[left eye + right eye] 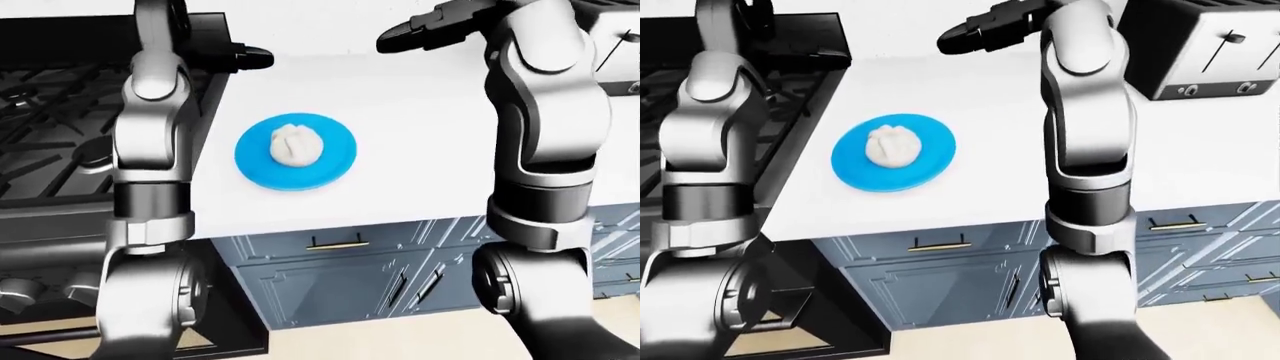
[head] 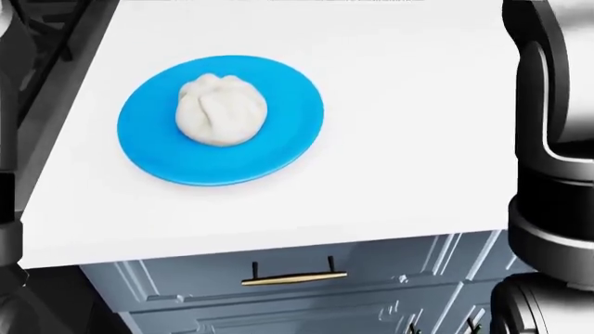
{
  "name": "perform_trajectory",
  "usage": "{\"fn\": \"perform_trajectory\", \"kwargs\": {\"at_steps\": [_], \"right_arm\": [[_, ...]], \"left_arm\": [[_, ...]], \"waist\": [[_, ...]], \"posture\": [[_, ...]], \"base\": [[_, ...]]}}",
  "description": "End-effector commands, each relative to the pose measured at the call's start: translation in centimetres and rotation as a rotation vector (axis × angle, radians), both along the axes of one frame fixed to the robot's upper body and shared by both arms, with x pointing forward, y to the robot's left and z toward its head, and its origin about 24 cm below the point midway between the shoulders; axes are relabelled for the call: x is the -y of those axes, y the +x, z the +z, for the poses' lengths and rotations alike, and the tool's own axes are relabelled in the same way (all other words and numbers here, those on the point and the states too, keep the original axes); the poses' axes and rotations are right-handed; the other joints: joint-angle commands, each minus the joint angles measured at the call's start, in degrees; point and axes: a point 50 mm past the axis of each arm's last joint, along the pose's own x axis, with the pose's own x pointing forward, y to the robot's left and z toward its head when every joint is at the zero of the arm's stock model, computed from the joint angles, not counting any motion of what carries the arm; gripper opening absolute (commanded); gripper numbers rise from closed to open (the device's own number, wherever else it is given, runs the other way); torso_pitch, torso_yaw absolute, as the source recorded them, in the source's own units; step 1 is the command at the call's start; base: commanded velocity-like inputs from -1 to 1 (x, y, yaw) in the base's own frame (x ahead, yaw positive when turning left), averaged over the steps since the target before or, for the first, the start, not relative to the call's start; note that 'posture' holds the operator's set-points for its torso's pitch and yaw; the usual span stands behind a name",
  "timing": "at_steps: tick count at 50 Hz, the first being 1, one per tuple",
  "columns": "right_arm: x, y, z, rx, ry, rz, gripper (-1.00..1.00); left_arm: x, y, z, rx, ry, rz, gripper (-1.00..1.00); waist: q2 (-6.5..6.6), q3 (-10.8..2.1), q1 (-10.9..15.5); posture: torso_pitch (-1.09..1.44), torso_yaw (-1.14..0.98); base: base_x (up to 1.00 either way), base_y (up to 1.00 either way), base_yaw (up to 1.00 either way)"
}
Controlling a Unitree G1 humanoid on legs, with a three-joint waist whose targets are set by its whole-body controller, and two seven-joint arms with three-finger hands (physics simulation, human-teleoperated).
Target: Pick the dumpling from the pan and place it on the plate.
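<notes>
Black iron stove grates (image 1: pixel 50 112) fill the far left of the left-eye view, beside a white counter (image 2: pixel 418 125). No pan can be made out on the stove in any view.

Next, moving right, the robot's silver left arm rises along the counter's left edge. Its left hand (image 1: pixel 245 55) shows only as dark fingertips near the top of the left-eye view, above the counter and well clear of the plate. How far the fingers are spread cannot be told from here, but nothing appears to be held in them.

Right of that arm, a round blue plate (image 2: pixel 278 139) lies flat on the counter, near the edge closest to the robot. A pale, pleated dumpling (image 2: pixel 221 110) sits on the plate, slightly toward its upper left, touching nothing else.

Further right, the right arm stands tall over the counter. The right hand (image 1: pixel 975 30) is raised high above the counter, dark fingers extended and pointing toward the view's left, holding nothing.

At the far right of the right-eye view, a silver toaster (image 1: pixel 1210 52) sits on the counter. Below the counter run grey-blue drawers (image 2: pixel 297 292) with brass handles.

Judging from this layout, the placing step looks complete: the dumpling is on the plate and both hands are away from it. The next move likely calls only for drawing the arms to rest without brushing the plate.
</notes>
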Motion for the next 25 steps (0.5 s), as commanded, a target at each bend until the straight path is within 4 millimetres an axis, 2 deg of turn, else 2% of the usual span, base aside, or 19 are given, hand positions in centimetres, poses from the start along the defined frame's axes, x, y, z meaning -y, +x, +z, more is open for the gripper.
{"fn": "perform_trajectory", "kwargs": {"at_steps": [1,17,25], "right_arm": [[-0.3,-1.5,2.6,0.155,-0.022,0.003,1.00],[0.0,-2.6,5.5,0.347,-0.054,-0.001,1.00],[-0.2,-3.2,6.5,0.422,-0.062,0.013,1.00]], "left_arm": [[0.1,-1.0,2.6,0.135,-0.003,-0.003,1.00],[0.7,-3.1,5.8,0.417,-0.052,-0.052,1.00],[0.8,-3.9,6.9,0.488,-0.046,-0.057,1.00]], "waist": [[0.04,-1.97,0.0],[0.00,-1.61,-0.1],[0.01,-1.40,-0.1]], "posture": [[0.00,0.00],[0.00,0.00],[0.00,0.00]], "base": [[0.00,0.00,0.00],[0.00,0.00,0.00],[0.00,0.00,0.00]]}}
